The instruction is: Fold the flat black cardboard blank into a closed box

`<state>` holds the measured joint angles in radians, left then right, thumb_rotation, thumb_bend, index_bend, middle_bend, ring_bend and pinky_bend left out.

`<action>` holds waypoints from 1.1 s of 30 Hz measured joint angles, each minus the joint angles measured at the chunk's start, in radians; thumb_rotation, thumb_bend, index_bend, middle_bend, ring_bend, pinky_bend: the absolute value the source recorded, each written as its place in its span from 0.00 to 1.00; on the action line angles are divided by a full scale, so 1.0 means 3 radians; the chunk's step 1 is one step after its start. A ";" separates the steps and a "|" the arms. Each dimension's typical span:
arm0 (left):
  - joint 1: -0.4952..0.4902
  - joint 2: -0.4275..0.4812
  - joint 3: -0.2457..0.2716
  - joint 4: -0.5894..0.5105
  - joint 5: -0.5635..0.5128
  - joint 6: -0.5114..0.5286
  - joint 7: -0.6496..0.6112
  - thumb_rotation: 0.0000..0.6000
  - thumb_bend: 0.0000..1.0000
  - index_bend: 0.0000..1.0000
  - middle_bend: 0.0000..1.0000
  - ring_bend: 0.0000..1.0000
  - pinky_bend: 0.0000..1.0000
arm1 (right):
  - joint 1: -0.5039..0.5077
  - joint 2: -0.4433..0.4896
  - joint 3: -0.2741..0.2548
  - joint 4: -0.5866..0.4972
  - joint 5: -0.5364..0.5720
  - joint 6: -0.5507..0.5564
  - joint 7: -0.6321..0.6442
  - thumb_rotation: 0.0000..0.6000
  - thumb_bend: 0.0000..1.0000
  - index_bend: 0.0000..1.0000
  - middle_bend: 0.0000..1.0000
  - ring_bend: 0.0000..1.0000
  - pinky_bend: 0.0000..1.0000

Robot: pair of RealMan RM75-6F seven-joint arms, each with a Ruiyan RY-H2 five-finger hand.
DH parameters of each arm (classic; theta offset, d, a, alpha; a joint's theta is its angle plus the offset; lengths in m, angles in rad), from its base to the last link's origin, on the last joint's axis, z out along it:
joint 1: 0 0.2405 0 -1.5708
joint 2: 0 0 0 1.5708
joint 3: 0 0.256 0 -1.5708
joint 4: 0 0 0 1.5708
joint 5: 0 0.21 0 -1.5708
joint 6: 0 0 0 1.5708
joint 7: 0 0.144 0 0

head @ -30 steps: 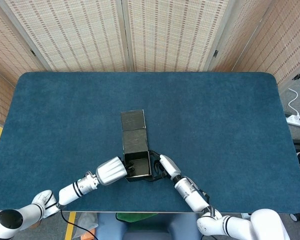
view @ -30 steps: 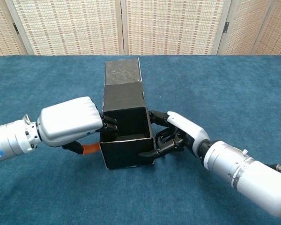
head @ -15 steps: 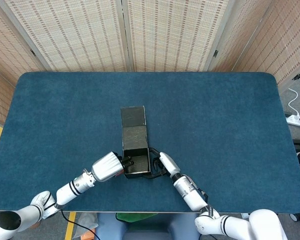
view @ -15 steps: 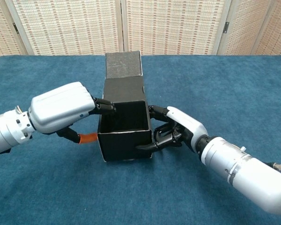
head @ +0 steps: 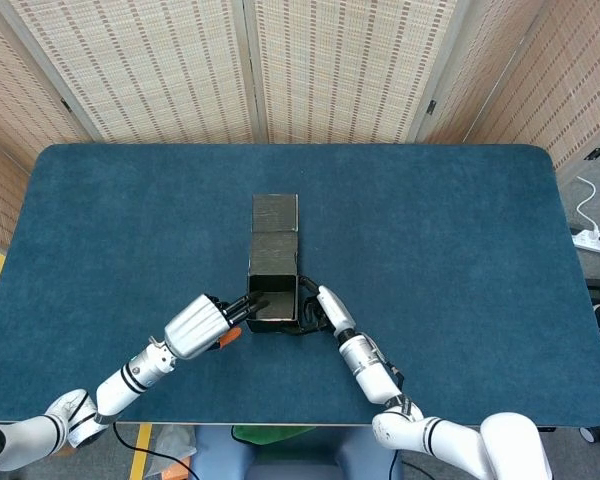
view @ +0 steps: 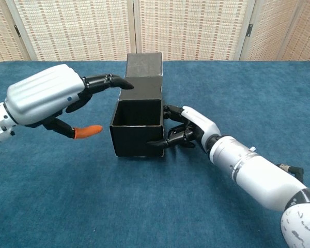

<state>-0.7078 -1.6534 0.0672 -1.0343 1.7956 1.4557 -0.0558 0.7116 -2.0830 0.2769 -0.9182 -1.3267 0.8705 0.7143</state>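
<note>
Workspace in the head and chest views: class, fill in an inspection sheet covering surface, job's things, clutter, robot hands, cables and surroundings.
Surface: blue table, cloth-like covering.
Job's things: black cardboard box, partly folded, top open, lid flap folded back behind the box.
Clutter: nothing seen.
Robot hands: left robot hand open, fingers reaching toward the flap, contact unclear; right robot hand holds the box's right front corner.
Cables: white cable and power strip on the floor, right of the table.
Surroundings: woven folding screens behind the table.
</note>
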 measured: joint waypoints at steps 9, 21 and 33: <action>0.0079 0.0310 -0.0079 -0.0619 -0.0483 -0.0436 -0.0653 1.00 0.30 0.06 0.19 0.79 0.97 | -0.0048 -0.0021 -0.0142 0.0034 -0.0150 0.0121 0.0164 1.00 0.00 0.00 0.00 0.60 1.00; 0.0023 0.0667 -0.0170 -0.1134 -0.1111 -0.1526 -0.1768 1.00 0.25 0.00 0.01 0.70 0.97 | -0.0193 0.0236 -0.0359 -0.0357 -0.0288 0.0201 0.0187 1.00 0.00 0.00 0.01 0.60 1.00; -0.0074 0.0411 -0.0340 -0.0740 -0.1373 -0.2045 -0.2307 1.00 0.21 0.00 0.00 0.67 0.97 | -0.0425 0.0736 -0.0325 -0.0989 -0.0231 0.0457 0.0069 1.00 0.00 0.00 0.08 0.60 1.00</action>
<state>-0.7301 -1.5302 -0.0348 -1.2563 1.3838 0.8421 -0.7479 0.5842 -1.8623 0.1793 -1.2150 -1.3960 1.0075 0.7349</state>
